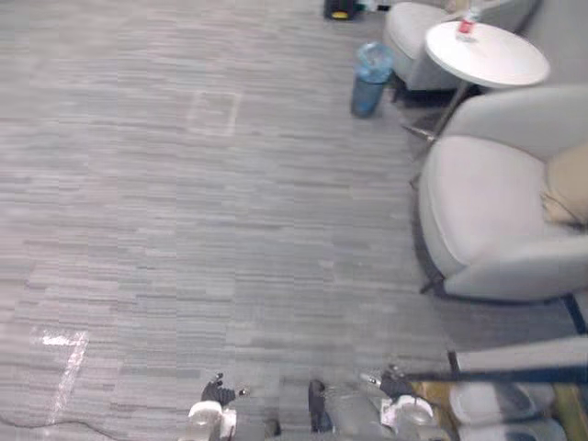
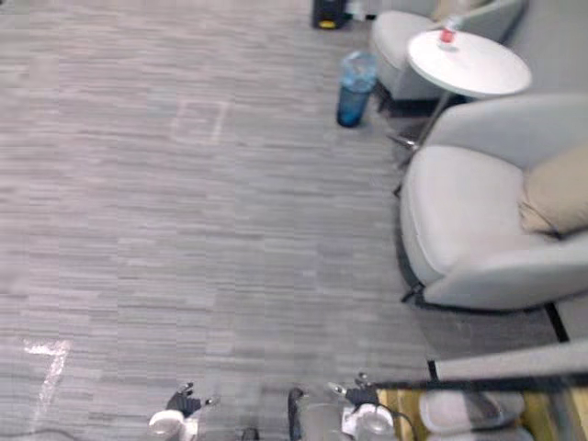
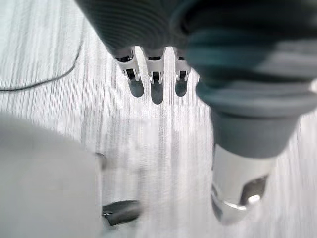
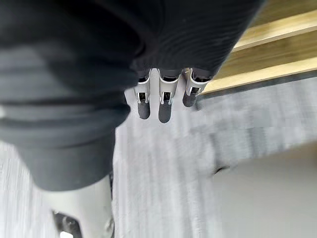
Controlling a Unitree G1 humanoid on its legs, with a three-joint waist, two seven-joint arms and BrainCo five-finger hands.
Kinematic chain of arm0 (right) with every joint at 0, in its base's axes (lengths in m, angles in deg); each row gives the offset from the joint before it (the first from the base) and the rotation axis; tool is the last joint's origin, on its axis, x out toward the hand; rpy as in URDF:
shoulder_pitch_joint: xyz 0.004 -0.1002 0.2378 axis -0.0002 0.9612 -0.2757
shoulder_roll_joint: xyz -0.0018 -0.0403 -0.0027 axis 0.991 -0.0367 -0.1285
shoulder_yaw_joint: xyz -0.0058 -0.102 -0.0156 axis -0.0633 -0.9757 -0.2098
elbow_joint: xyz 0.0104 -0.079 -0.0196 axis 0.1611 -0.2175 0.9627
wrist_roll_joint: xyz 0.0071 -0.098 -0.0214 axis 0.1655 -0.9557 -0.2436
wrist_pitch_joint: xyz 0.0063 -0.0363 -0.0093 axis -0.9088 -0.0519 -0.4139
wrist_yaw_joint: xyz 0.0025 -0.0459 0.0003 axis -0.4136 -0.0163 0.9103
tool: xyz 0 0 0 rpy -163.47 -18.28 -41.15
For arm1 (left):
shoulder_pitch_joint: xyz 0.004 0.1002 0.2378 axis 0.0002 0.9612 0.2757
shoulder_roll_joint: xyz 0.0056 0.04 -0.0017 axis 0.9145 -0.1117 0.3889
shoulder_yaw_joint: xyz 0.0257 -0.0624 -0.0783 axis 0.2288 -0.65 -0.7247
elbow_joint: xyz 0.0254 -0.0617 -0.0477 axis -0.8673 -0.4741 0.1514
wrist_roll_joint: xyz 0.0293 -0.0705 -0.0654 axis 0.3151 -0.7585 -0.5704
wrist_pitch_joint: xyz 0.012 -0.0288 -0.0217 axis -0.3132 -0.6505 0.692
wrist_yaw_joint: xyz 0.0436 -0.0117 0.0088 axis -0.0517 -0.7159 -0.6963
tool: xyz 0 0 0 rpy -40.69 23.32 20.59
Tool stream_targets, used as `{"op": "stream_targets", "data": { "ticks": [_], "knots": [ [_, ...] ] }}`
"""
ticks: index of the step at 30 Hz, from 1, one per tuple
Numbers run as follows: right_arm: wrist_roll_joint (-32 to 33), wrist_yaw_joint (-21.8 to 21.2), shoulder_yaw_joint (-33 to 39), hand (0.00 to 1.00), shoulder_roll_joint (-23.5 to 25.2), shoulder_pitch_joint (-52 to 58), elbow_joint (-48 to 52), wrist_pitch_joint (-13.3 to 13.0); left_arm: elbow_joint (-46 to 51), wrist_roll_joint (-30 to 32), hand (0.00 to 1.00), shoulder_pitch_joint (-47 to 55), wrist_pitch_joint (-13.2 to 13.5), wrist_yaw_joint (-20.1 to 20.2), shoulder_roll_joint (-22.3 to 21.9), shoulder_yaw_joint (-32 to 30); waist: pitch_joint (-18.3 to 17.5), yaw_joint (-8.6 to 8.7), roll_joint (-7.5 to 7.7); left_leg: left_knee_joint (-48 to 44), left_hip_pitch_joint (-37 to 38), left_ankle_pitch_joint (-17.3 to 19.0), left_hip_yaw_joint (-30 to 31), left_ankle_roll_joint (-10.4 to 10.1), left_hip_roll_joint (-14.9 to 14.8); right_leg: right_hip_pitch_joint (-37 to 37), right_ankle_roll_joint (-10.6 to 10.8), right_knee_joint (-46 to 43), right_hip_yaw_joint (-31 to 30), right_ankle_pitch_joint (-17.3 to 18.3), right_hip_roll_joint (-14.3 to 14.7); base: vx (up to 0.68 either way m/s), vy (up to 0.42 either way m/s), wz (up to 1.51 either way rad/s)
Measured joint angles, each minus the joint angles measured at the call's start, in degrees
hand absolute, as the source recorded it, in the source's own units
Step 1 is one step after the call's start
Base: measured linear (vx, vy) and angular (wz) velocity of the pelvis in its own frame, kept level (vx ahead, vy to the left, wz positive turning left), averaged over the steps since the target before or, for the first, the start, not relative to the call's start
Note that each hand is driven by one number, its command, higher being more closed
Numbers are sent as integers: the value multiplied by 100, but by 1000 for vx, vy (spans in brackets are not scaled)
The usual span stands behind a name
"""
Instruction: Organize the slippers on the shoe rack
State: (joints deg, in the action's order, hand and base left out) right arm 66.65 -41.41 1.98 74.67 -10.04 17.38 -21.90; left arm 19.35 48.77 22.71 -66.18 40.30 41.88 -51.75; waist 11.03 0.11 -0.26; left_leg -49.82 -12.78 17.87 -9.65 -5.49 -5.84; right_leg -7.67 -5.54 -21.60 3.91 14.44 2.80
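— Slippers [image 1: 496,401]: did either hand hold one?
— No. The left hand [image 3: 156,91] and right hand [image 4: 165,106] both hung straight-fingered and empty (over carpet [image 1: 230,230]). Pale slippers lay on the shoe rack [image 4: 267,54], near the right hand.
— Which step?
— Approaching, I judged. The next move called for turning rackward and reaching down.

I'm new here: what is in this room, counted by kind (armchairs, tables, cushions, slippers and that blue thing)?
Armchairs: 2
Round table: 1
Blue container: 1
Cushions: 2
Slippers: 2
Total: 8
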Motion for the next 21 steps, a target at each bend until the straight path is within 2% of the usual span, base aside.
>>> {"op": "stream_targets", "data": {
  "ticks": [1,2,3,4,5,6,8,9,10,11,12,13,14,15,16,17,18,19,20,21],
  "knots": [
    [0,1,-29,0,9,2,0,0,16,0,0,-6,0,0,-3,-38,3,-4,3,-146,-56,7,-85,7,-111,96,-19,20,27,12,-2,360,-91,30],
    [-3,19,-59,0,51,28,27,10,127,4,0,-20,22,-6,-7,-96,38,-16,31,-291,-200,23,-366,45,-431,491,-33,207,151,32,-68,416,-83,52],
    [-4,40,-72,0,66,71,76,25,219,2,0,-40,64,-7,-42,-104,43,-26,80,-101,-387,16,-639,62,-607,799,5,417,297,59,-193,375,-62,57],
    [-5,42,-58,0,66,90,111,29,247,1,0,-55,75,-10,-90,-117,47,-39,104,11,-457,13,-746,67,-637,873,31,470,354,74,-239,390,-19,59],
    [-5,63,2,0,51,148,226,35,300,-4,0,-139,96,-21,-158,-133,69,-73,163,689,-610,-81,-1095,174,-615,1112,199,666,546,169,-407,394,23,63],
    [-5,79,18,0,27,148,214,55,275,-4,0,-166,87,-19,-258,-114,19,-62,84,1653,-728,-362,-1243,255,-439,1291,328,845,697,242,-502,397,45,73],
    [-21,81,19,0,-39,223,169,90,182,-5,0,-151,92,-19,-364,-9,-69,-94,-77,3274,-705,-1332,-1224,410,-88,1510,484,1057,778,330,-489,376,138,48],
    [-63,79,18,0,-68,173,-5,104,133,-11,0,-172,92,-21,-300,5,-106,-158,-96,3562,-707,-1935,-969,722,137,1669,631,1171,711,425,-489,414,173,29],
    [-80,76,14,0,-39,105,-67,128,101,-9,0,-215,96,-23,-265,6,-112,-153,-19,3579,-694,-1972,-997,768,218,1697,643,1207,708,425,-574,425,179,48],
    [-216,75,33,0,-28,27,-202,134,10,-2,0,-258,81,-21,-167,19,-151,-108,121,3689,-667,-1833,-943,898,461,1683,731,1145,651,373,-775,338,133,56],
    [-225,74,50,0,-30,-5,-275,136,-39,-3,0,-240,89,-17,-142,60,-156,-101,195,3685,-632,-1759,-902,924,591,1677,736,1003,600,372,-875,528,228,74],
    [-237,70,198,0,-24,6,-405,149,-47,-8,0,-216,85,-19,-96,76,-152,-107,286,3712,-352,-1516,-799,954,856,1471,770,-6,391,353,-1070,460,195,49],
    [-243,69,252,0,-13,5,-449,151,-50,-8,0,-203,81,-19,-92,77,-155,-96,291,3740,-252,-1458,-765,956,900,1345,874,-429,316,290,-1113,671,260,51],
    [-275,67,321,0,12,56,-445,163,-162,-39,0,-180,67,-18,-81,87,-155,-28,287,3921,157,-1318,-600,947,1023,822,1184,-1904,85,-221,-1231,397,141,25],
    [-276,64,329,0,6,63,-423,157,-181,-54,0,-170,59,-19,-67,88,-157,-15,289,3956,235,-1295,-562,945,1042,710,1174,-2165,32,-210,-1242,488,150,33],
    [-281,52,351,0,-3,64,-342,132,-251,-118,0,-130,54,-21,-31,85,-147,9,278,4071,603,-1146,-451,914,1056,212,1109,-3159,-137,37,-1169,276,63,20],
    [-280,47,369,0,-9,69,-273,136,-270,-131,0,-114,51,-24,-22,81,-148,10,273,4123,745,-1097,-418,877,1048,7,1054,-3380,-168,133,-1125,535,83,24],
    [-280,39,379,0,-28,66,-244,126,-297,-194,0,-93,51,-24,-16,86,-114,22,220,4286,1053,-1014,-352,849,989,-385,956,-3483,-183,354,-1006,519,18,17],
    [-283,36,385,0,-69,34,-236,111,-373,-224,0,-142,52,-24,-20,83,-85,35,172,4418,1319,-924,-279,821,884,-763,862,-3142,-168,513,-844,519,-13,16],
    [-285,36,386,0,-85,18,-239,111,-399,-226,0,-161,50,-25,-24,81,-74,45,153,4460,1404,-893,-251,812,836,-886,836,-2945,-147,548,-769,444,-76,16]
  ]
}}
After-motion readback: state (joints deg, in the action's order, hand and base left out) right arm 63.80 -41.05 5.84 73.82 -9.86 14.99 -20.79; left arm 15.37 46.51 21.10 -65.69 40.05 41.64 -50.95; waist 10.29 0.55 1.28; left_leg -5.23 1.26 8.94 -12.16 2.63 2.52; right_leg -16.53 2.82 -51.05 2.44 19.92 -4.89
